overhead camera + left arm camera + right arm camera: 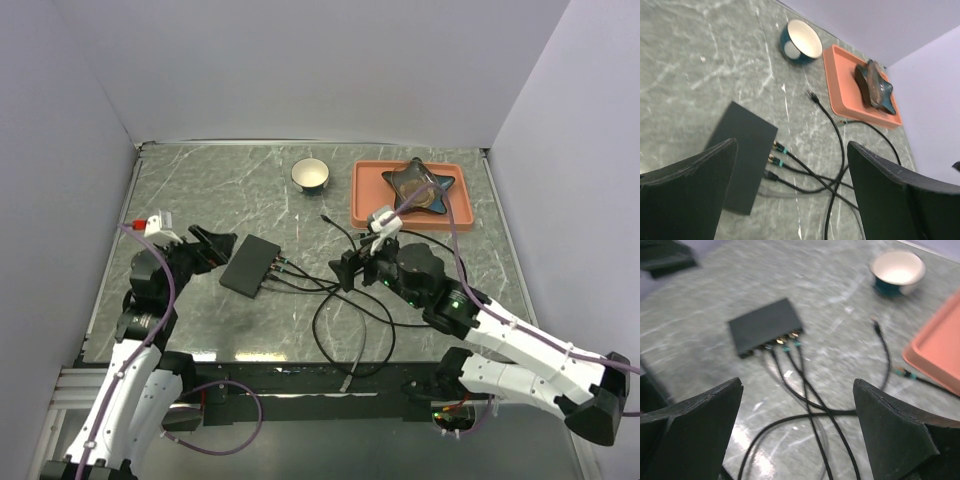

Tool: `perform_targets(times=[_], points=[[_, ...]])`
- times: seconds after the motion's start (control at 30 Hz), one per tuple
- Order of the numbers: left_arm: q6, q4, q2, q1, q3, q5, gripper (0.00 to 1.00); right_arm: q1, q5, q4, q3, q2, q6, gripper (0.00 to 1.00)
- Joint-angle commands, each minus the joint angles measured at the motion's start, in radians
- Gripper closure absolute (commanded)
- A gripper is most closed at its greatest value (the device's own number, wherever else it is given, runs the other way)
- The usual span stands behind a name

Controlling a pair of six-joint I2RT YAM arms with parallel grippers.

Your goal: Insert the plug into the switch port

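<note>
The black switch [250, 264] lies flat at centre left of the marble table, with three black cables plugged into its right side. A loose black plug [325, 217] on a cable end lies apart from it, toward the bowl. It also shows in the left wrist view as the plug [812, 95] and in the right wrist view as the plug [876, 326]. My left gripper [212, 245] hovers open just left of the switch [742, 155], holding nothing. My right gripper [352, 268] hangs open over the crossed cables, right of the switch [765, 326], with nothing between its fingers.
A white bowl with a teal outside [311, 174] stands at the back. An orange tray [365, 200] at the back right holds a dark star-shaped dish [418, 185]. A second cable end [900, 372] lies beside the tray. Cable loops [345, 330] sprawl toward the near edge.
</note>
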Motion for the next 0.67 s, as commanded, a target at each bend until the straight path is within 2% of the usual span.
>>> perform_targets(times=[0.0,0.17,0.3,0.43,0.57,0.63], points=[[0.073,0.036,0.105,-0.001,0.122,-0.082,0.04,0.006,0.235,-0.089,0.103,0.096,0.071,0.01],[0.105,0.019,0.230,-0.001,0.206,-0.091,0.04,0.003,0.327,-0.079,0.131,0.182,0.043,0.01],[0.102,0.052,0.252,-0.001,0.206,-0.091,0.04,-0.008,0.347,-0.027,0.114,0.193,0.028,0.01],[0.107,0.090,0.241,-0.001,0.188,-0.127,0.04,-0.050,0.289,0.030,0.065,0.176,0.046,0.01],[0.139,0.136,0.205,-0.001,0.142,-0.169,0.04,-0.165,0.160,0.100,-0.002,0.148,0.120,0.01],[0.157,0.156,0.197,-0.001,0.130,-0.187,0.04,-0.234,0.143,0.124,-0.033,0.144,0.134,0.01]])
